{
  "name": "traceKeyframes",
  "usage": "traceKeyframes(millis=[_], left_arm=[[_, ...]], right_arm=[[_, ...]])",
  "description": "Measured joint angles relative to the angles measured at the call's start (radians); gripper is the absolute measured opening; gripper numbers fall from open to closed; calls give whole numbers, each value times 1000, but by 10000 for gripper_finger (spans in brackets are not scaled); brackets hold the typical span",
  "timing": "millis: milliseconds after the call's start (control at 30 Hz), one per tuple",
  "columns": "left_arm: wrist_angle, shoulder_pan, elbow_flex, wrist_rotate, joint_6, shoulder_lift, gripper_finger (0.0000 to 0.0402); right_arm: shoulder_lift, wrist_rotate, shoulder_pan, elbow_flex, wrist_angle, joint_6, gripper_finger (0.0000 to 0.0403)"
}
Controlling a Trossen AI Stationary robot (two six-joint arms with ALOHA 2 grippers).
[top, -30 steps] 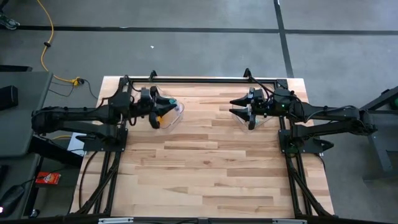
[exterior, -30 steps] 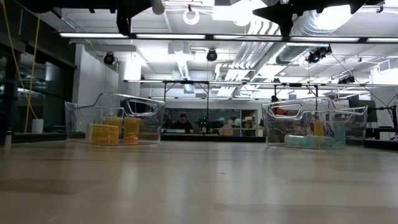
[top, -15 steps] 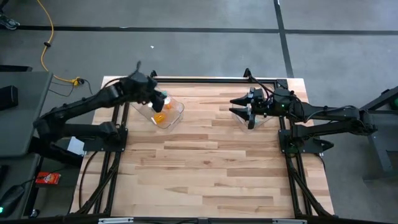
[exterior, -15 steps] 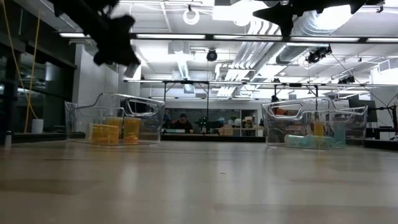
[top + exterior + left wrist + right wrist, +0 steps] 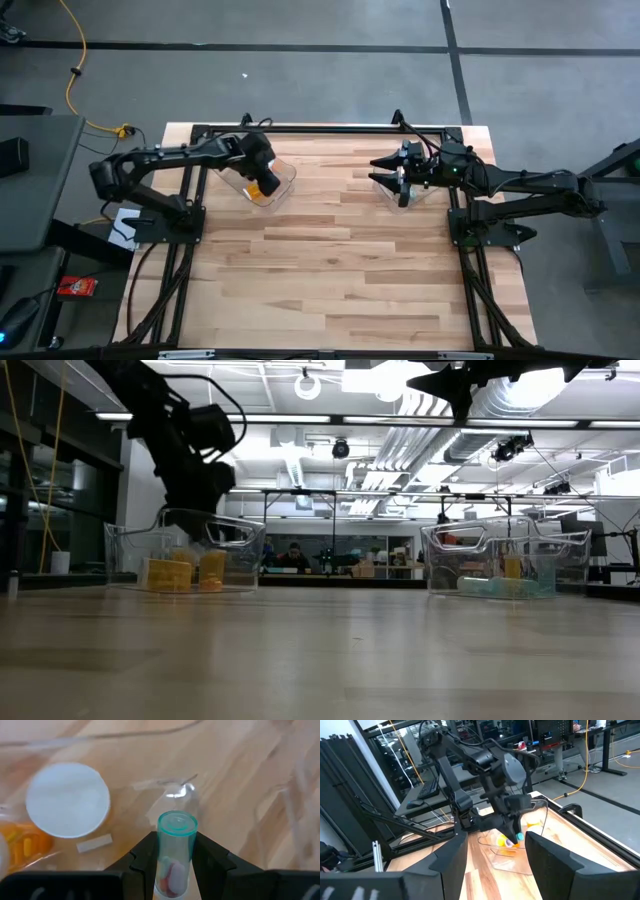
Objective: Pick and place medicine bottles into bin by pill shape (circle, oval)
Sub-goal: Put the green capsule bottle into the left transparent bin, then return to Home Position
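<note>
Left claw [image 5: 172, 865] clamped on teal-capped bottle [image 5: 175, 847], over clear bin [image 5: 268, 180] near worktop's far-left corner; right claw [image 5: 385, 172] apart.

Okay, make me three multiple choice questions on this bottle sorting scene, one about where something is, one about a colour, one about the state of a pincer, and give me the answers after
1. Where is the left pincer?
A. Over the clear bin on the table's left
B. Over the clear bin on the table's right
C. Parked off the table

2. What colour is the cap of the bottle in the left pincer?
A. White
B. Teal
C. Red

3. How does the right pincer stand?
A. Shut on an orange bottle
B. Shut on a bin's rim
C. Open, holding nothing

Answers:
1. A: the high view shows the left arm reaching over the left bin, with orange bottles inside.
2. B: the left wrist view shows a teal cap above the clamped fingers.
3. C: the high view shows its fingers spread by the right bin, with nothing between them.
</note>
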Motion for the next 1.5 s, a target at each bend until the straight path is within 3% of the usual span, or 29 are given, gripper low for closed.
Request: traceKeyframes(millis=[267,633,800,967,1100,1267,1500], left_arm=[[4,0,0,-2,35,46,98],[1,0,0,-7,44,40,173],[-138,3,49,17,42,-15,185],[-191,-3,106,112,18,-146,177],[-61,-48,112,126,-42,-315,164],[241,-147,74,92,-110,-524,148],[558,-336,-47,-30,-117,-692,140]], right_arm=[[0,0,0,0,0,0,193],[0,0,0,0,0,0,193],[0,0,0,0,0,0,193],[0,0,0,0,0,-3,193],[0,0,0,0,0,-3,193],[0,0,0,0,0,-1,193],[0,0,0,-1,5,0,193]])
